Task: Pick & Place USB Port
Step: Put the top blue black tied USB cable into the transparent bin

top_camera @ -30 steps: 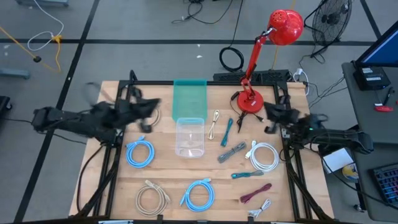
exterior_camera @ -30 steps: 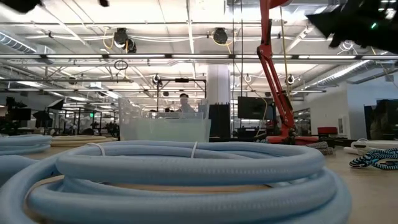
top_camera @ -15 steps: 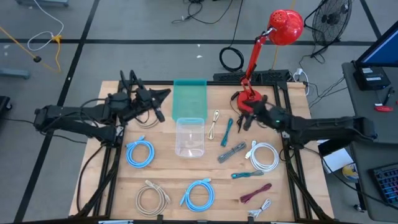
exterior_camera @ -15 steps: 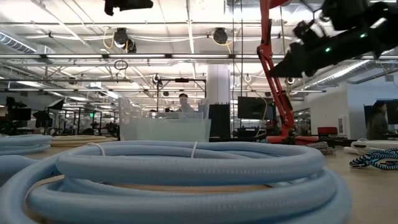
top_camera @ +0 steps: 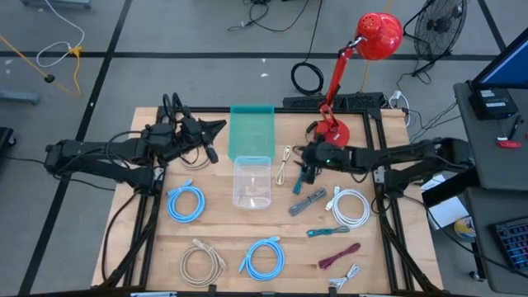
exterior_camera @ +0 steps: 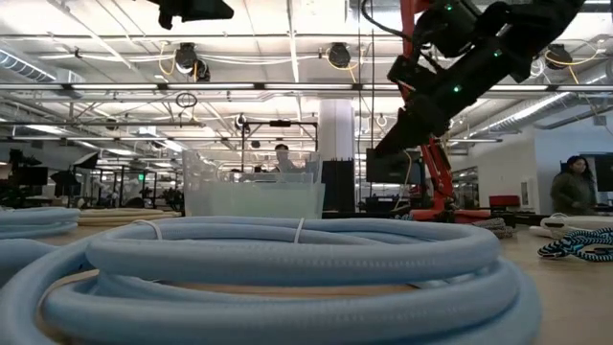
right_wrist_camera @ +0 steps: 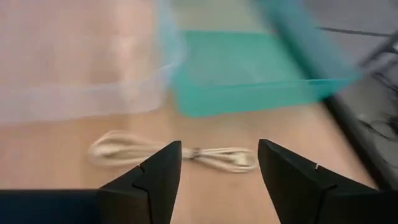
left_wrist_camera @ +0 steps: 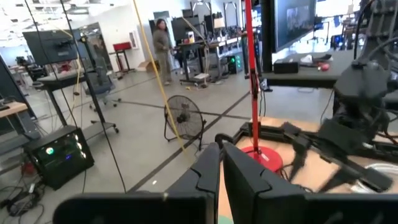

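while open, right gripper [right_wrist_camera: 219,163] frames cable [right_wrist_camera: 174,152].

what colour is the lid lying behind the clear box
Teal green. The lid shows best in the high view, flat on the table beyond the clear box.

— How many coiled cables lie around the clear tub [top_camera: 252,181]?

— Five big coils: two light blue ones [top_camera: 186,203], the second [top_camera: 263,257] nearer the front edge, one beige [top_camera: 200,262] beside that, another beige one partly under the left arm, and one white [top_camera: 351,206] on the tub's lamp side.

— And the small bundled cables?

— Six, all on the lamp side of the tub: cream [top_camera: 284,165], teal [top_camera: 301,175], grey [top_camera: 308,201], teal-and-white [top_camera: 328,232], maroon [top_camera: 339,256], white [top_camera: 345,275].

— Containers?

— One clear tub, one green lid [top_camera: 251,130] behind it.

— Lamps?

— One red lamp [top_camera: 355,66].
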Available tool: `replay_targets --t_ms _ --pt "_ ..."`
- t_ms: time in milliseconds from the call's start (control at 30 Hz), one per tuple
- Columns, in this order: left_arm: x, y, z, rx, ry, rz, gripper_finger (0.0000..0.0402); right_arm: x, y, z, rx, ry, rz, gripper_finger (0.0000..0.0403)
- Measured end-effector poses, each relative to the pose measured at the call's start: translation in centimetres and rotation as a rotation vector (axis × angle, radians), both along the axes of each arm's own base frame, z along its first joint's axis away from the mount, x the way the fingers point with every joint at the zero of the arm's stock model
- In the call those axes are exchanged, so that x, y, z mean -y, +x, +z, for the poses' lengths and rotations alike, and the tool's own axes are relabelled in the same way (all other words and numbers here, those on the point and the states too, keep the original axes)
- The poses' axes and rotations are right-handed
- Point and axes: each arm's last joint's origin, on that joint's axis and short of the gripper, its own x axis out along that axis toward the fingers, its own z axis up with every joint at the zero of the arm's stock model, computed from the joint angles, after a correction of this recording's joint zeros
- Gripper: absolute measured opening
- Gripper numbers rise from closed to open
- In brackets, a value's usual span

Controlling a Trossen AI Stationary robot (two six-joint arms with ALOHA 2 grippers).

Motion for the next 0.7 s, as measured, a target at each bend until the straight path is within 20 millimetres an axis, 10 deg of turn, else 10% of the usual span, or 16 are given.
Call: replay_targets --t_ms 700 --pt "0.1 -0.1 -0.3 -0.013 -0.034 -0.008 0.0026 -1.0 -0.7 -1.6 -0.295 0.279 -0.173 0.0194"
